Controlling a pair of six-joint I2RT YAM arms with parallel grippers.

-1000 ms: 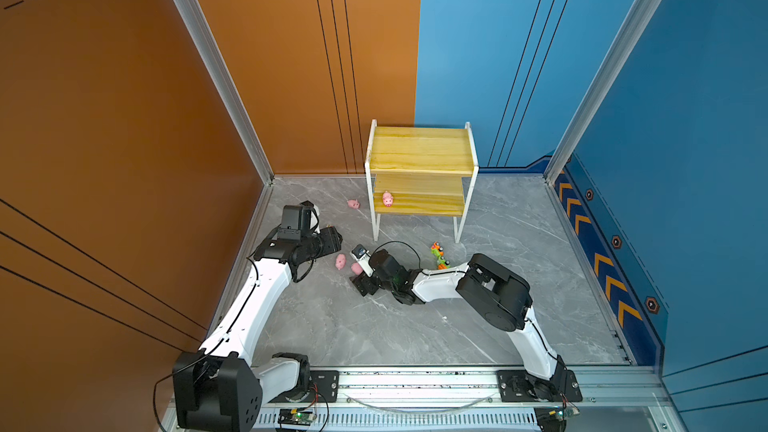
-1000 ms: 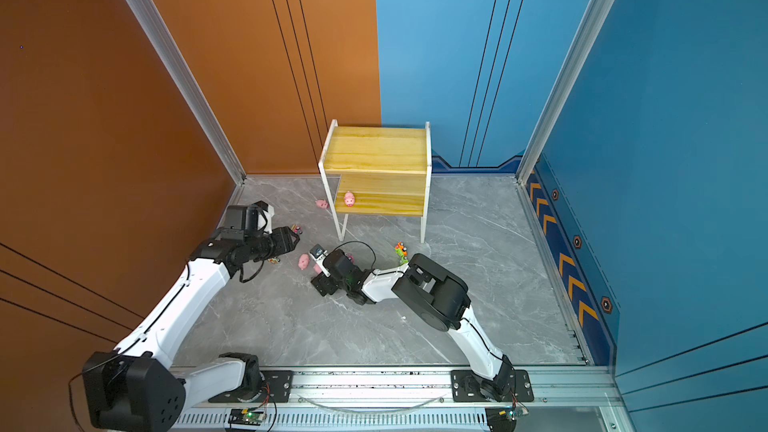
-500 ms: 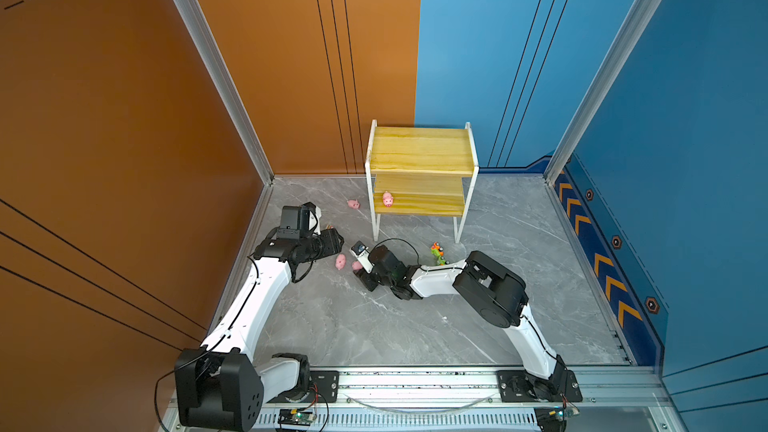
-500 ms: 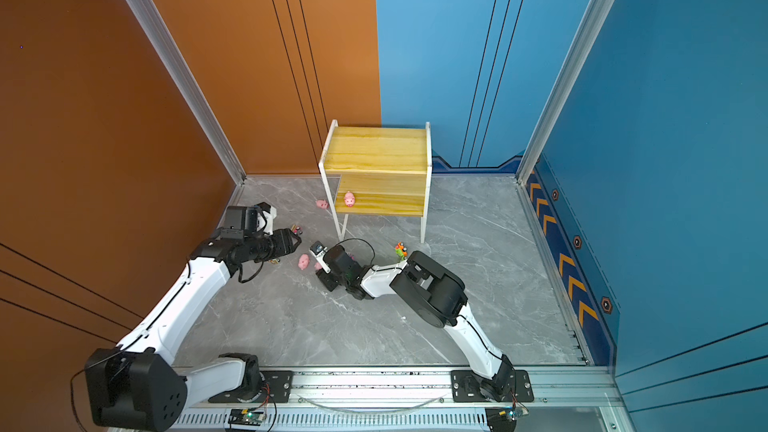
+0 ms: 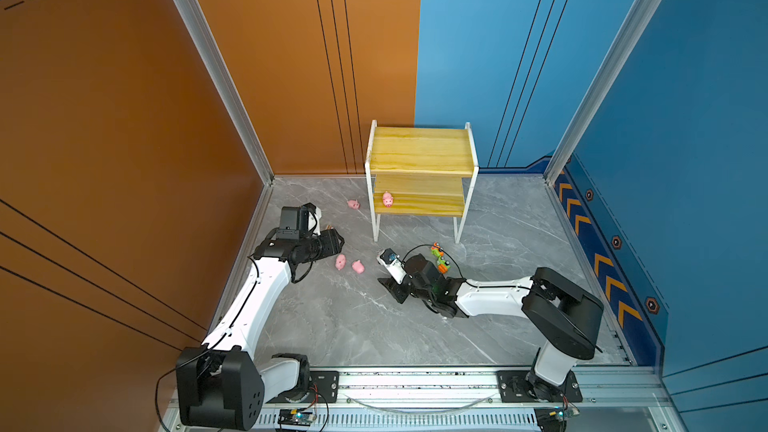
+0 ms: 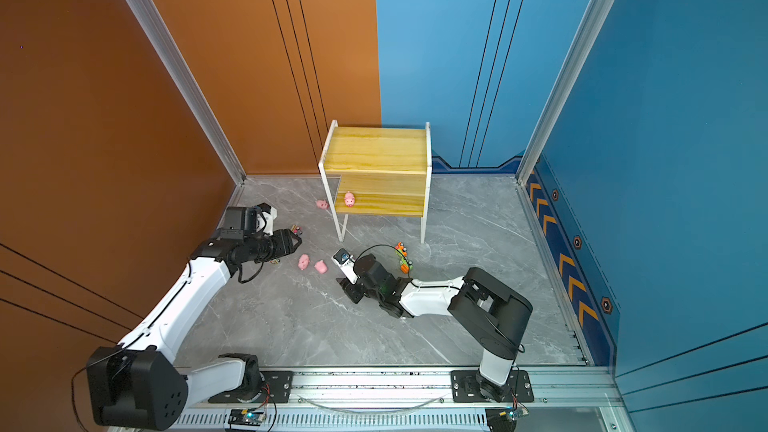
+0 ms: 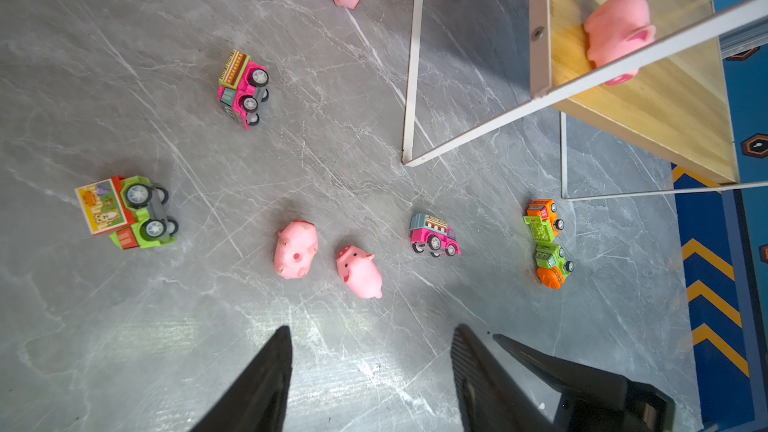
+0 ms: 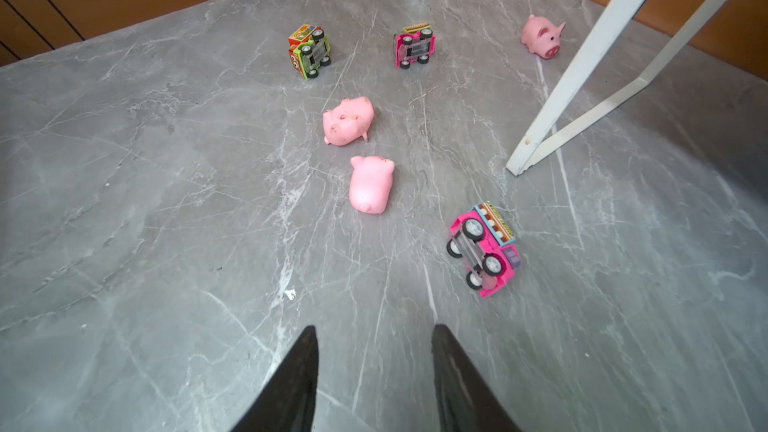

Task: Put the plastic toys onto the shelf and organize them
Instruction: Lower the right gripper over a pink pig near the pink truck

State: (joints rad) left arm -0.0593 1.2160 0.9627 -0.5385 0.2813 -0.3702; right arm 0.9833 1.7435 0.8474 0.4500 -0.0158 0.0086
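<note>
Drew right end effector (image 8: 374, 328) back from toppled pink pig (image 8: 371, 184) on bench (image 8: 166, 243), narrowed yet parted, empty, probably to re-aim; held left end effector (image 7: 372, 328) parted, empty; left shelved pig (image 5: 387, 199) on lower board of shelf (image 5: 419, 151)

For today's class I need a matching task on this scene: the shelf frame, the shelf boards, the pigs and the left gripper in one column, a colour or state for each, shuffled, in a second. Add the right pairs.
Column A
1. shelf frame
2. shelf boards
3. pigs
4. left gripper

Column B
a. pink
b. open, holding nothing
c. white
d. yellow

Pairs: 1-c, 2-d, 3-a, 4-b
</note>
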